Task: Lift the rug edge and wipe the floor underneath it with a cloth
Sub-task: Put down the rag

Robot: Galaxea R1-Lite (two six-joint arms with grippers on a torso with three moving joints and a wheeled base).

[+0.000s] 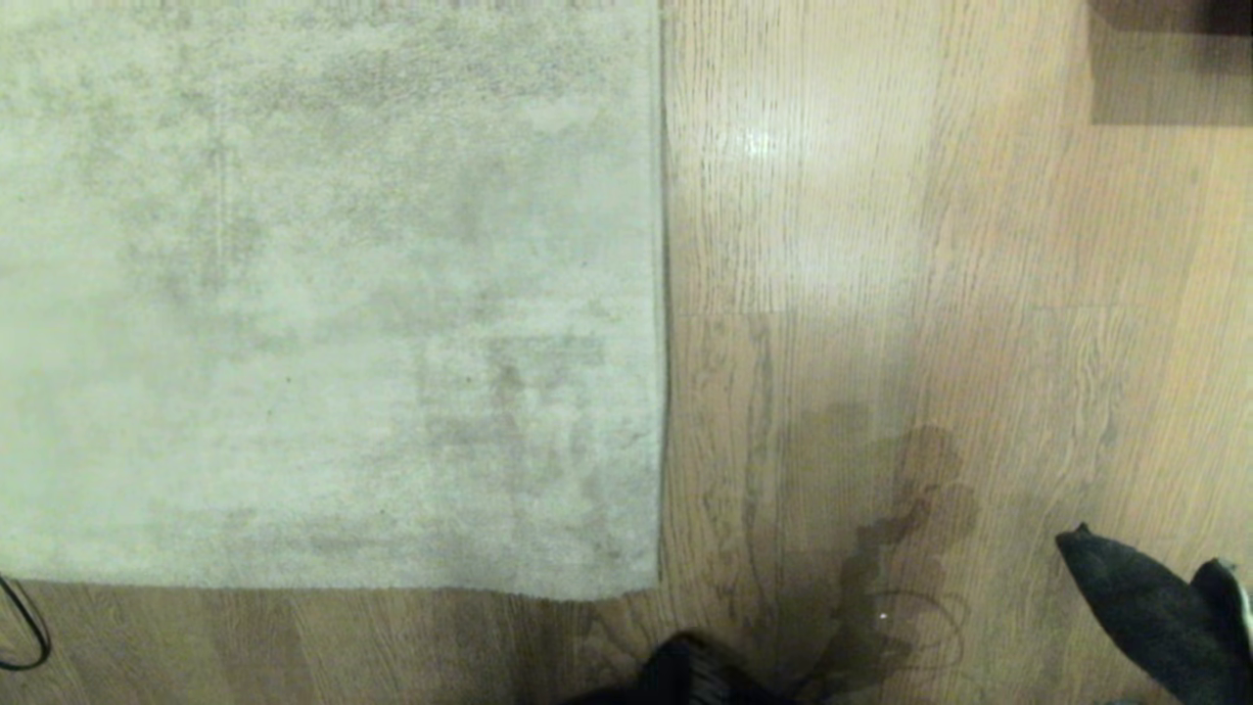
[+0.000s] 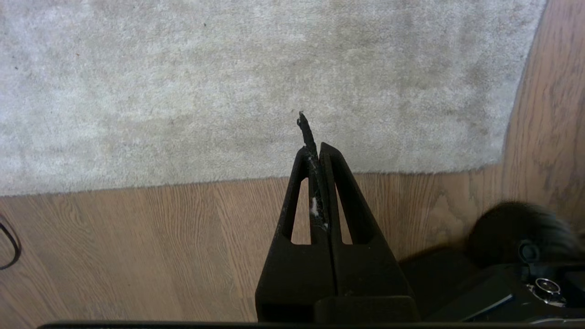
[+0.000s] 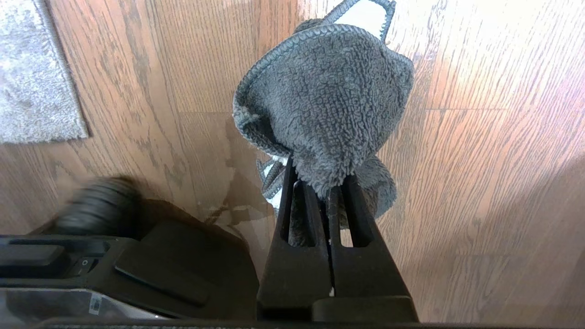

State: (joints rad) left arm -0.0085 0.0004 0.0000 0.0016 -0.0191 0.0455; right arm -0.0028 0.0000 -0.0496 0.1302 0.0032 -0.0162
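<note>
From the head camera you were looking down at the rug (image 1: 323,294) lying flat on the left, its rug edge (image 1: 664,294) running straight up the frame, with the glossy wood floor (image 1: 881,245) to the right catching a bright glare. A loop of black cable (image 1: 24,627) sat just beside the rug's near corner, and the cloth (image 1: 1145,607) poked in at the lower right.

In the left wrist view, your left gripper (image 2: 315,151) hung over the rug's near border, fingers pressed together with a thin black strip between them.

In the right wrist view, your right gripper (image 3: 320,183) was clamped on the grey cloth, which flopped over the fingertips above bare floor, well apart from the rug corner.
</note>
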